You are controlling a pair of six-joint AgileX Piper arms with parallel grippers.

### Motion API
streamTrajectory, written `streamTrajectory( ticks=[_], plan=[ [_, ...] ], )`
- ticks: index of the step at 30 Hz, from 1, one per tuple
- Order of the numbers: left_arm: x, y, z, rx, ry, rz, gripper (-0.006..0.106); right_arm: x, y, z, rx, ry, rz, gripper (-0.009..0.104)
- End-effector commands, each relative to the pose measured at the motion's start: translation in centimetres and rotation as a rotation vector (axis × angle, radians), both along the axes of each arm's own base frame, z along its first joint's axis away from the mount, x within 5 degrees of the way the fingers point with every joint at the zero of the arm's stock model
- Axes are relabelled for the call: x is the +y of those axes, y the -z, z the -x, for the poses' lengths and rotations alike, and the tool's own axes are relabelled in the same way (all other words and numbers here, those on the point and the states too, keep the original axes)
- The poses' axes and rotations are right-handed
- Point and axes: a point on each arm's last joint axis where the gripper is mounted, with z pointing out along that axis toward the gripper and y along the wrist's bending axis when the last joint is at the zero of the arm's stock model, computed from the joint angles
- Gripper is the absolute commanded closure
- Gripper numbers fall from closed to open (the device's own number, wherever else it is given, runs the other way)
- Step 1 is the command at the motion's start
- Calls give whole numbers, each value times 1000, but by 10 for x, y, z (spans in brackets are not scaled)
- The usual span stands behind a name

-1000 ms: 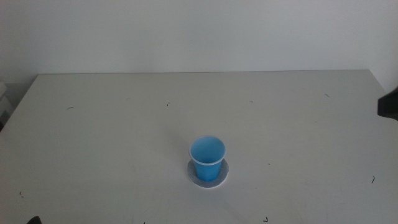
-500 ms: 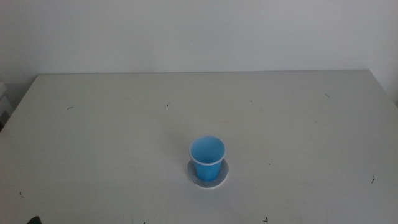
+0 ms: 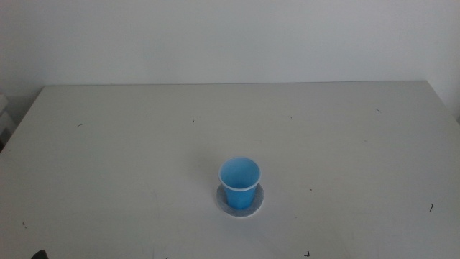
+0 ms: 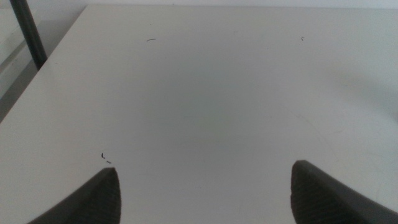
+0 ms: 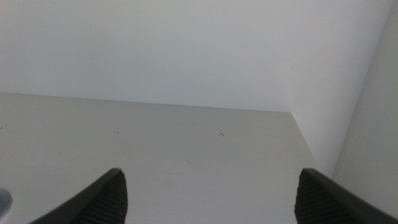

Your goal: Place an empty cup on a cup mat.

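Cup sits upright on mat, job looks done; left claw & right claw wide open, empty, parked well apart from it.

A bare test room, lab-like rather than a home. A plain white table with small dark scuff marks stands against a blank white wall, with no furnishings or decoration in view.

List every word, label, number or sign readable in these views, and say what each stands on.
None: no readable text in any view.
The cup: plain blue, no print visible.
The cup mat: mottled grey, no lettering.
The table: only small dark specks, not characters.
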Motion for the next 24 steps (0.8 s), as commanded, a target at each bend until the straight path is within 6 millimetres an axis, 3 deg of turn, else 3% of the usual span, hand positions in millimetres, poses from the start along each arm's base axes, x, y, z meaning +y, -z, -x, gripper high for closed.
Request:
streamTrajectory(
  ticks=[1, 12, 24],
  plan=[
    [0, -8, -1, -75, 0, 15, -5, -1, -9, 4, -120, 10, -9, 10],
    [0, -8, -1, -75, 0, 15, -5, -2, 9, 10, -173, 16, 36, 10],
    [0, -8, -1, -75, 0, 15, -5, -2, 62, 0, -4, 16, 59, 10]
  ],
)
